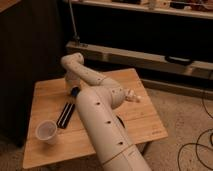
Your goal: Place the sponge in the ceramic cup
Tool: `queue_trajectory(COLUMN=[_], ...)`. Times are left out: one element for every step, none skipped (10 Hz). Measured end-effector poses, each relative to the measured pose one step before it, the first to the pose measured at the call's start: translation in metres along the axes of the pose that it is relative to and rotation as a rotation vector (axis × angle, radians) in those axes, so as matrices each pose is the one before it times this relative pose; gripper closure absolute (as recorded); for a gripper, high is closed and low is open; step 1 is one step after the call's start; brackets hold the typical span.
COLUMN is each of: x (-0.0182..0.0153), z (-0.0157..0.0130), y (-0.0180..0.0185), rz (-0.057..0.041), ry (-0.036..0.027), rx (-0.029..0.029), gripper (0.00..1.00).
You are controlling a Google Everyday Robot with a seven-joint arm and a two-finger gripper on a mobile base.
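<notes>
Pale wood makes up the desk (142, 125), a low square top that fills the middle of the view, with a dark cabinet (30, 45) behind its left side and a long dark shelf unit (145, 55) across the back. Next in bulk is the white arm (100, 117): it rises from the lower edge of the view, bends at a thick elbow over the centre of the desk, runs up and to the left, then turns down towards the desk's far-left part. A black flat rectangular object (65, 114) with a pale stripe lies on the wood just left of the arm, its long side pointing away from the camera. The ceramic cup (46, 131) stands upright near the front-left corner, well apart from the arm's end, its round rim facing up. The sponge (75, 92) shows as a small blue patch just beyond the black object's far end, directly under the wrist. The pincer (73, 86) hangs right over the sponge, at or touching it; whether it is apart, together or clamped on the sponge cannot be told.
</notes>
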Motion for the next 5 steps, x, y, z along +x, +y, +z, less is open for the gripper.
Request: queue_trajectory(x=[0.00093, 0.00158, 0.00249, 0.00292, 0.00437], z=[-0.01281, -0.01926, -0.01898, -0.02502, -0.02364], y=[0.00314, 0.00329, 0.00259, 0.00274, 0.00319], rz=[0.00003, -0.00287, -0.00498, -0.00483, -0.00814], ry=[-0.02262, -0.03263, -0.03249, -0.04328, -0.04293], rx=[-0.01958, -0.02009, -0.01973, -0.02565, -0.02960], gripper=[0.90, 0.98, 1.00, 1.00, 1.00])
